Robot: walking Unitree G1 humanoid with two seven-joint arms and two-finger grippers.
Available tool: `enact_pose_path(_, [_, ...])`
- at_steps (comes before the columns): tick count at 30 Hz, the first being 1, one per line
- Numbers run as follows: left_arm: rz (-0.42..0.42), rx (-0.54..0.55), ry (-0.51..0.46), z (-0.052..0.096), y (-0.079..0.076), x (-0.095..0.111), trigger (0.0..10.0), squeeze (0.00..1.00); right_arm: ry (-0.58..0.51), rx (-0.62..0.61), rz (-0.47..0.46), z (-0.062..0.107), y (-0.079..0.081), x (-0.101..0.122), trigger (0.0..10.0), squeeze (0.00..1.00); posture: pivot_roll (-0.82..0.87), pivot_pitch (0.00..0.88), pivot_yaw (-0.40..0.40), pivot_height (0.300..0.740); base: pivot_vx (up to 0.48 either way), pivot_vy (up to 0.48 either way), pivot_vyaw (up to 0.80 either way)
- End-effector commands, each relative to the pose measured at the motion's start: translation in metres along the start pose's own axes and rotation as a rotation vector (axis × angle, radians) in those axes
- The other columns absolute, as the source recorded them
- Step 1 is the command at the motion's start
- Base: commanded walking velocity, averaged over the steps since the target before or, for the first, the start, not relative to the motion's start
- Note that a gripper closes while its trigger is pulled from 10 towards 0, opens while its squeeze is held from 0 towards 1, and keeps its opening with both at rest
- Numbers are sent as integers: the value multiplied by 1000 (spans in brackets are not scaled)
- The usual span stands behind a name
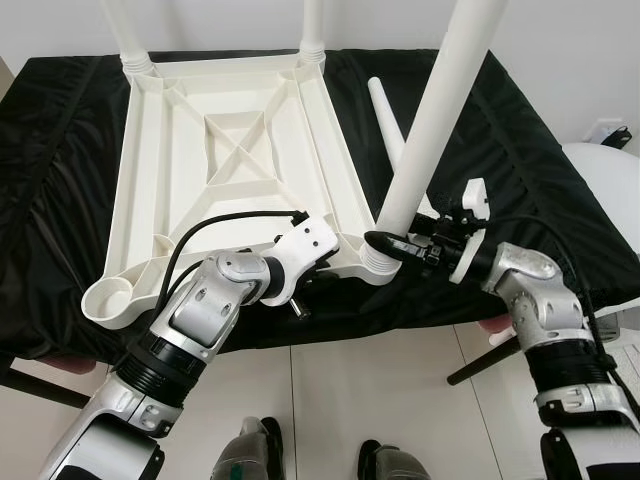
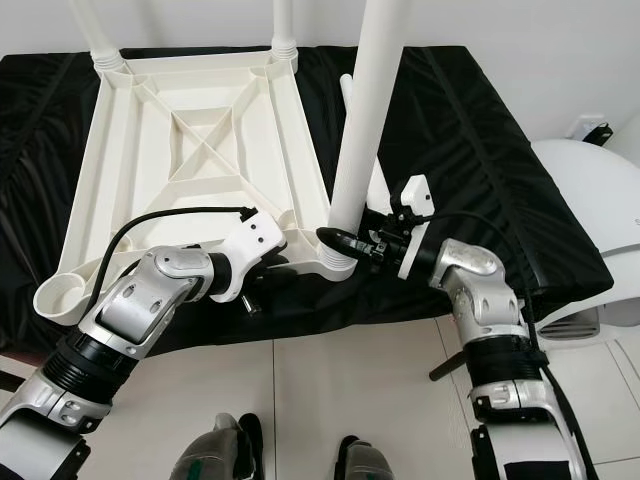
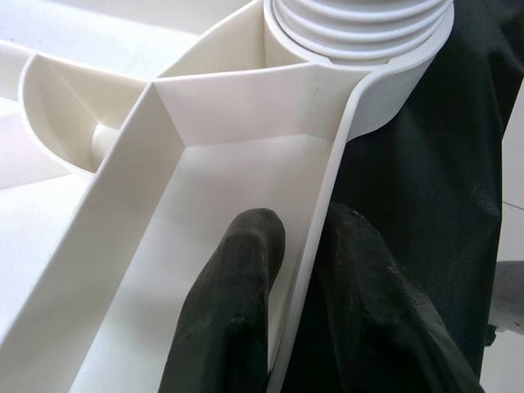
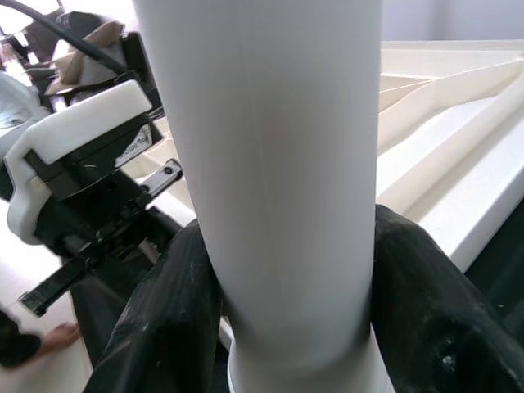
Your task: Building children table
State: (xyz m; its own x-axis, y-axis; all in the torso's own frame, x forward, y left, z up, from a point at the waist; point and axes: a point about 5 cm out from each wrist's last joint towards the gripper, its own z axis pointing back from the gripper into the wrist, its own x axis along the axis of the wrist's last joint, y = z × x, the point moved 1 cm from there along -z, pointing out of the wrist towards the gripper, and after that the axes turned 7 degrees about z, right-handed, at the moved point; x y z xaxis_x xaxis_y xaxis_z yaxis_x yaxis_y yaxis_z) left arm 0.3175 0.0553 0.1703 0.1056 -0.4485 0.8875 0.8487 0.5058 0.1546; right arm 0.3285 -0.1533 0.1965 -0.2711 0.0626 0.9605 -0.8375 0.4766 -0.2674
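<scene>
A white plastic table top lies upside down on a black cloth. Two legs stand in its far corner sockets. A third white leg rises tilted from the near right socket, and my right gripper is shut around its base; its fingers clasp the tube on both sides. My left gripper is shut on the table top's near rim just beside that socket, one finger inside the rim and one outside. The near left socket holds nothing. A loose leg lies on the cloth.
The black cloth covers a low surface whose front edge runs just below the table top. A white rounded object stands at the right. My feet are on pale floor tiles close to the edge.
</scene>
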Motion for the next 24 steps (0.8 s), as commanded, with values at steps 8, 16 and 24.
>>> enact_pose_path(8, [-8,-17,-24,-1,-5,4,10000,0,-53,-81,-31,-10,19,5,0,0,-56,168,36,740,0,0,0])
enact_pose_path(16, [-6,-10,-24,-1,-3,5,10000,0,-39,-237,-37,-17,34,2,0,0,-63,174,36,740,0,0,0])
enact_pose_path(24, [-7,-6,-25,-1,-2,5,10000,0,-18,-515,-81,-22,43,-2,0,0,-62,175,35,740,0,0,0])
